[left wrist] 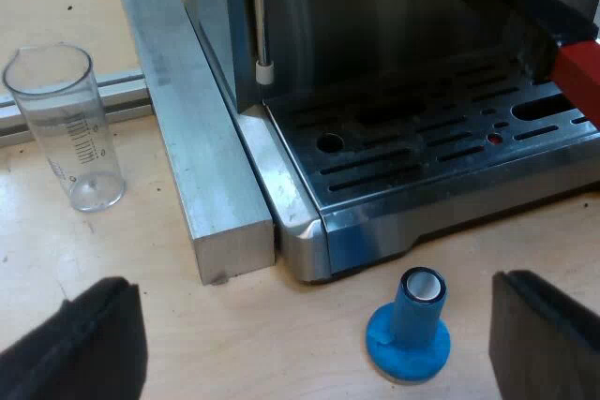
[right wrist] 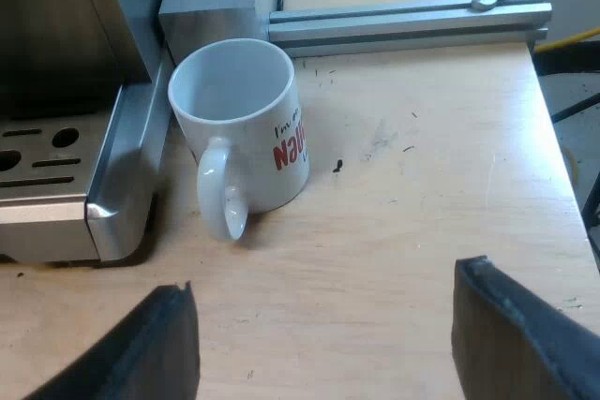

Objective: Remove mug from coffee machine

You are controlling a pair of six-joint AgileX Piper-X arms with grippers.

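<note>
Here, the left jaws stand wide apart, gripping nothing, with the blue tamper upright on the table between them, just before the espresso machine. A metal bar lies against the machine's side; beyond it stands the measuring glass. The right jaws are open too, and empty. The white mug stands upright on the table just beside the machine's base, off its drip tray, handle toward the jaws.

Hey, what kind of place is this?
Probably a workshop-style coffee test bench: a stainless steel espresso machine on a pale wooden tabletop, with a white ceramic mug and a clear measuring glass nearby.
</note>
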